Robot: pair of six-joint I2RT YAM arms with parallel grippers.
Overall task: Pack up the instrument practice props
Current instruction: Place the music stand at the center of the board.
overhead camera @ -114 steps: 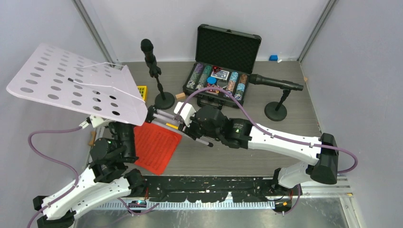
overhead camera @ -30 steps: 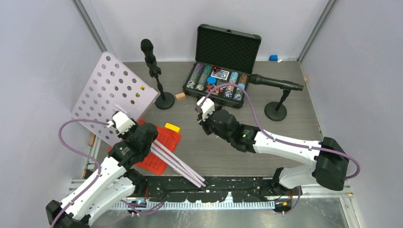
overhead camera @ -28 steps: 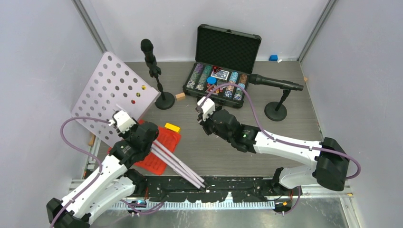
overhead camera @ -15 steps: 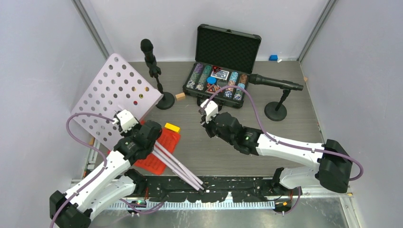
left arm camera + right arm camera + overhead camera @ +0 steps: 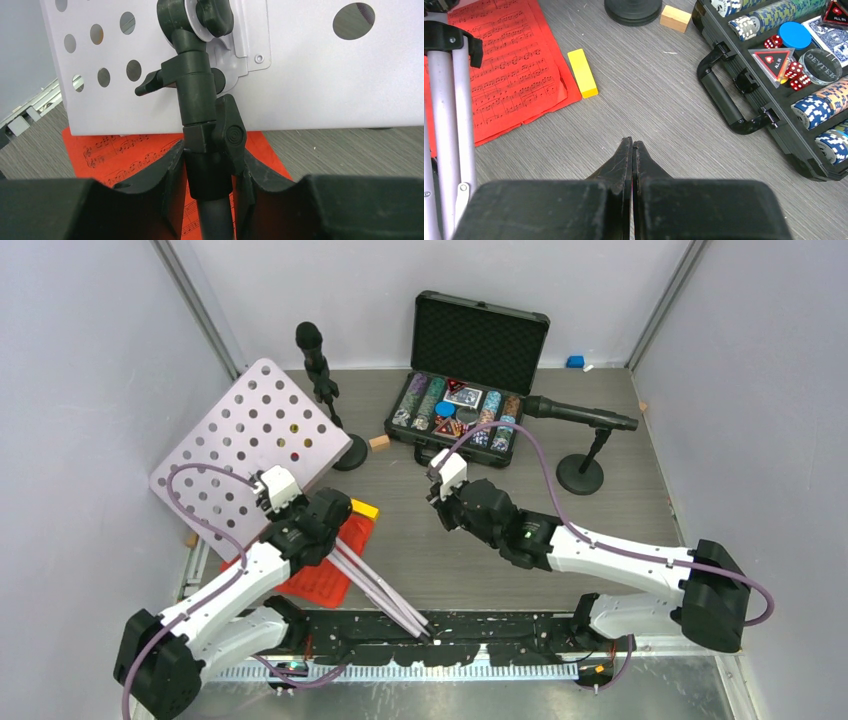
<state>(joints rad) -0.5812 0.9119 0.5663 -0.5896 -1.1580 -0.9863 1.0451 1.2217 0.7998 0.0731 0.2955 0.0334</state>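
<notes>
The white hole-punched music rack [image 5: 250, 430] is held tilted over the left of the table. Its silver tripod legs [image 5: 380, 585] are folded together and point toward the near edge. My left gripper [image 5: 312, 520] is shut on the rack's black neck [image 5: 206, 150], just below the plate [image 5: 310, 75]. Red sheet-music pages [image 5: 318, 575] lie under it and show in the left wrist view [image 5: 125, 155] and the right wrist view [image 5: 499, 75]. My right gripper [image 5: 438, 498] is shut and empty above bare table [image 5: 632, 143]. One black microphone [image 5: 312, 345] stands upright at the back. The other microphone [image 5: 580, 415] lies level on its pole at the right.
An open black case of poker chips [image 5: 480, 335] sits at the back middle, its handle [image 5: 724, 102] facing my right gripper. A yellow block [image 5: 363, 508] lies by the red pages, a wooden block [image 5: 379, 442] by the microphone base [image 5: 347, 452], and a blue block [image 5: 575, 362] in the far corner.
My right gripper has let go of the tripod legs and drawn back. My left arm has turned the rack and lowered it toward the table.
</notes>
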